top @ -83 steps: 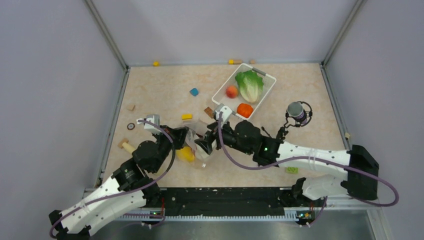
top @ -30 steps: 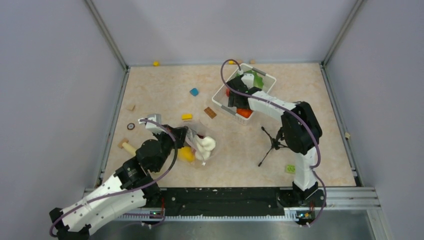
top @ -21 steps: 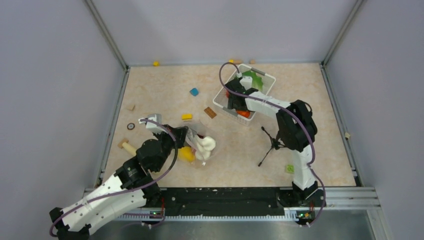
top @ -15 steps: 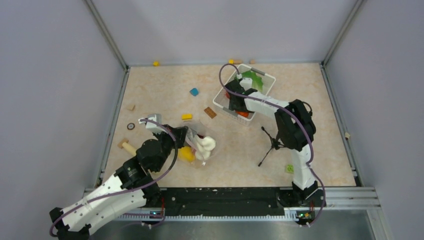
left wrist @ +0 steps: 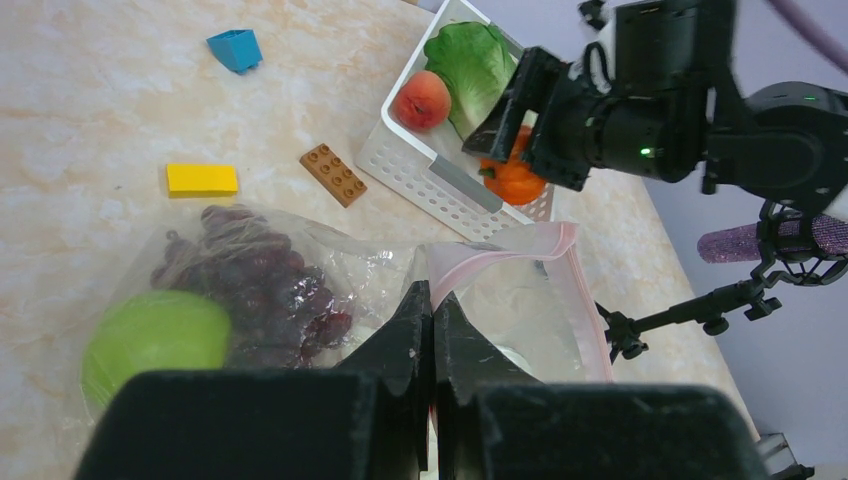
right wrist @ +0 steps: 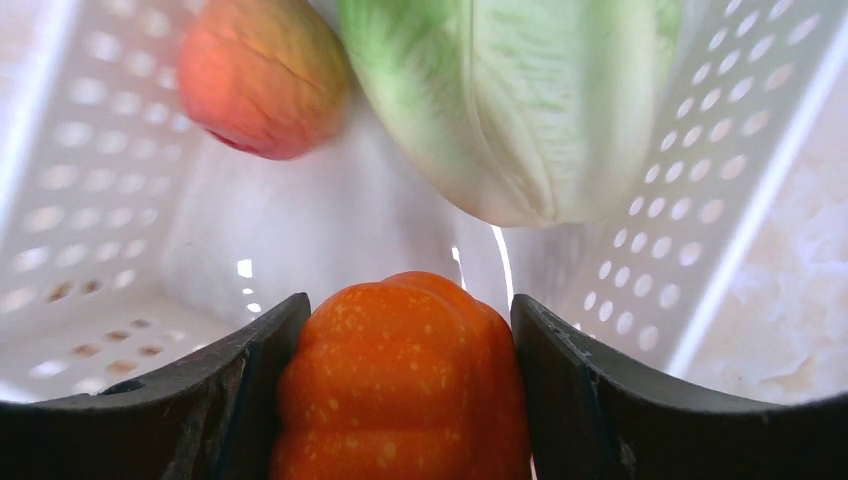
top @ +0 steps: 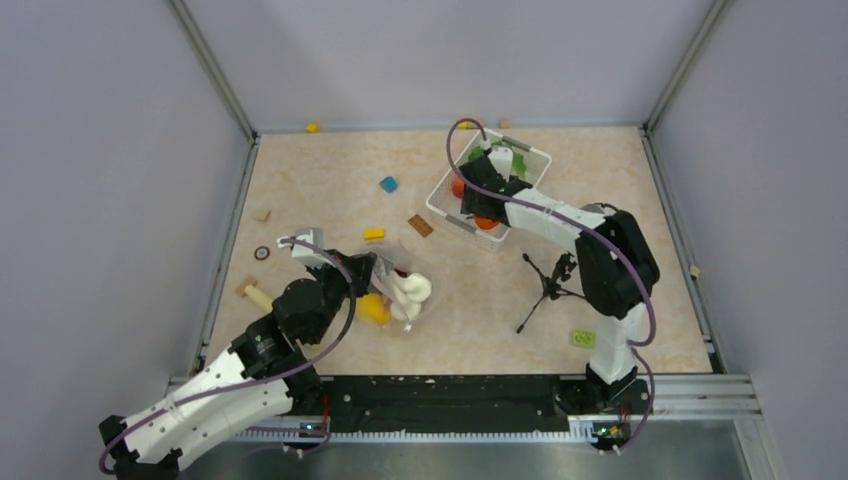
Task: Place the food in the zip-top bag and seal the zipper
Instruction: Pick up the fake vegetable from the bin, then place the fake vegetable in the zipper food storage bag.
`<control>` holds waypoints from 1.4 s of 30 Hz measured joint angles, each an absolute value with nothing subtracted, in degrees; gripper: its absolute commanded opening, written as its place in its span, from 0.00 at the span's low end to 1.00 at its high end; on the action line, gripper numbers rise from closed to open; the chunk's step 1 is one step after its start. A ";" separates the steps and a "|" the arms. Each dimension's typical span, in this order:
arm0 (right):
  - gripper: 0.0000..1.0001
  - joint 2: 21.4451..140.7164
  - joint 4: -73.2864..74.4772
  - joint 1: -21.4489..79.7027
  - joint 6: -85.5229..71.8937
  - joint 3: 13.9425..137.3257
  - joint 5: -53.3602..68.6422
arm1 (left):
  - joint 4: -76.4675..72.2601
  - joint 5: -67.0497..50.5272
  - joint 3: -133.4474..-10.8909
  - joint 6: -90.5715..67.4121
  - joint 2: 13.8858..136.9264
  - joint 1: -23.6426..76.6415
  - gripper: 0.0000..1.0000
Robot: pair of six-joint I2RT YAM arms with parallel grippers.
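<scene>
Right gripper (right wrist: 408, 305) is down inside basket (right wrist: 720, 150), which sits askew toward the far right corner of the table. Its fingers (right wrist: 200, 400) are clamped on the orange (right wrist: 400, 390) vegetable, one on each flank and both touching. Can't tell whether the orange vegetable is clear of the basket floor. Peach (right wrist: 262, 75) and lettuce (right wrist: 510, 100) lie side by side in the same basket, just beyond the orange vegetable. Bag (left wrist: 330, 270) lies close to the near edge, left of centre, mouth turned toward basket. Left gripper (left wrist: 432, 295) is pinched tight on the bag's mouth edge, fingertips meeting with plastic between them. Zipper (left wrist: 545, 245) loops away from the pinch and the mouth is open, not sealed. Inside bag are grapes (left wrist: 255, 275), green apple (left wrist: 155, 335) touching them, lemon (top: 372, 308) and a white lump (top: 412, 290) I can't identify. Loose on the table between bag and basket are brown brick (left wrist: 332, 173) and yellow block (left wrist: 201, 179). Blue block (left wrist: 235, 48) lies nearer the far edge. Mic stand (top: 545, 285) stands on the near side of basket, toward the right edge, apart from bag.
</scene>
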State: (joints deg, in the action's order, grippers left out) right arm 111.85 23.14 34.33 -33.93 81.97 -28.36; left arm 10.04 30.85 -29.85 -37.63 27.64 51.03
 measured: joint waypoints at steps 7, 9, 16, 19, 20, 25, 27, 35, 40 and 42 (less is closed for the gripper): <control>0.41 95.02 11.60 34.94 -28.23 72.03 -22.39 | 9.89 30.83 -29.76 -37.63 27.66 51.03 0.00; 0.41 89.56 7.03 35.79 -26.68 67.88 -19.03 | 9.80 30.81 -29.69 -37.60 27.66 51.03 0.00; 0.39 81.54 -3.57 47.94 -20.29 62.06 -11.53 | 9.41 30.89 -29.41 -37.58 28.42 51.03 0.00; 0.39 78.96 -6.26 53.78 -17.74 60.14 -8.88 | 9.39 30.94 -29.41 -37.56 28.40 51.03 0.00; 0.39 78.08 -6.98 55.42 -16.93 59.75 -8.10 | 9.39 30.92 -29.39 -37.56 28.40 51.03 0.00; 0.40 73.73 -12.73 61.23 -14.70 58.06 -1.32 | 9.39 30.96 -29.39 -37.54 28.40 51.03 0.00; 0.40 72.62 -14.83 62.33 -14.50 56.99 1.32 | 9.41 30.98 -29.39 -37.54 28.40 51.03 0.00; 0.40 74.06 -19.57 63.96 -14.76 52.80 5.43 | 9.41 30.98 -29.39 -37.52 28.42 51.03 0.00; 0.43 76.62 -21.04 64.42 -16.25 51.37 1.56 | 9.39 30.94 -29.39 -37.52 28.67 51.03 0.00; 0.48 77.28 -21.71 65.10 -16.51 51.37 -1.67 | 9.39 30.89 -29.39 -37.52 28.82 51.03 0.00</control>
State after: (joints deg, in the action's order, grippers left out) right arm 77.28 -21.71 65.10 -16.51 51.37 -1.67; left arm 9.39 30.89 -29.39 -37.52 28.82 51.03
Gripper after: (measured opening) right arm 0.682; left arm 0.018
